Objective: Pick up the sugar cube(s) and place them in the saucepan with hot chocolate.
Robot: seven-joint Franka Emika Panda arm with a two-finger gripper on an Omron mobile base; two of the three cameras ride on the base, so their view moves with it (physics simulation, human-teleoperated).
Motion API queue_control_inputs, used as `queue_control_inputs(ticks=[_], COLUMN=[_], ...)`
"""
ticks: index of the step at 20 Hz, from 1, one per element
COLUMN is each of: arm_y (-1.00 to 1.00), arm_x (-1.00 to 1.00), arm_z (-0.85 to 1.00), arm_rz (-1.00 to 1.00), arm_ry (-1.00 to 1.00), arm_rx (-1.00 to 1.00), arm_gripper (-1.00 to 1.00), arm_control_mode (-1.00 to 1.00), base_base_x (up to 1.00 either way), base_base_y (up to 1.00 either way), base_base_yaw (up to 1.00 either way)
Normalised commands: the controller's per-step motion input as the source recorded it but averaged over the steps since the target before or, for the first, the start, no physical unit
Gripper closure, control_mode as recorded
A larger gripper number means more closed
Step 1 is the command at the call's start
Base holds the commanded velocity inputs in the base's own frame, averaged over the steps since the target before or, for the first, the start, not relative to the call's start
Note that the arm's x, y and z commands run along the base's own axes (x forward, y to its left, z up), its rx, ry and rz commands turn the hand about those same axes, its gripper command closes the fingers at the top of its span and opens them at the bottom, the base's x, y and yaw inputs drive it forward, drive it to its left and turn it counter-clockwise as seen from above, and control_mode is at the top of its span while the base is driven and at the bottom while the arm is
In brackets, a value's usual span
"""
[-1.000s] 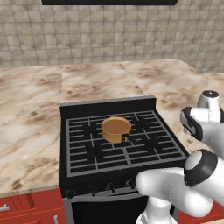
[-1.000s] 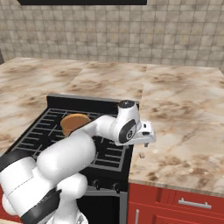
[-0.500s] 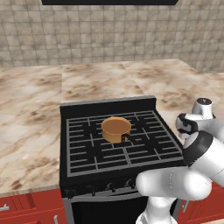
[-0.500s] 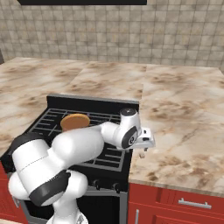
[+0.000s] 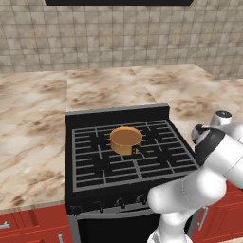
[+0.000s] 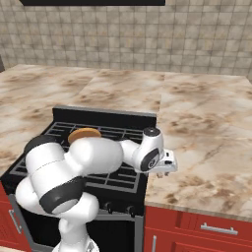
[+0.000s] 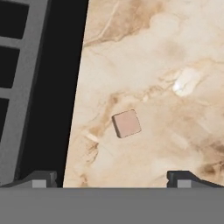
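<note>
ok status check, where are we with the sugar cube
Fingers open, hovering over sugar cube on the counter. Saucepan waits on the stove. Nothing in the way.

Kitchen stock count
One sugar cube (image 7: 126,124); one saucepan (image 5: 126,140); one stove (image 5: 95,173); one marble worktop (image 5: 28,123); one robot arm.

Sugar cube (image 7: 127,123) on marble counter (image 7: 166,65).
</note>
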Motion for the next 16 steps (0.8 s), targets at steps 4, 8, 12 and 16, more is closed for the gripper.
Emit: queue_control_inputs(ticks=[4, 8, 12, 16], arm_y=[-0.15, -0.03, 0.0, 0.0], arm_x=[0.18, 0.17, 0.1, 0.09], arm_z=[-0.05, -0.04, -0.15, -0.22], arm_rz=[0.01, 0.03, 0.03, 0.01], arm_ry=[0.05, 0.01, 0.0, 0.0], arm_rx=[0.03, 0.0, 0.0, 0.0], arm_gripper=[-1.0, -1.0, -1.0, -1.0], arm_control_mode=[-1.0, -1.0, -1.0, -1.0], base_base_x=[0.0, 0.0, 0.0, 0.0], base_base_y=[0.0, 0.0, 0.0, 0.0], base_base_yaw=[0.0, 0.0, 0.0, 0.0])
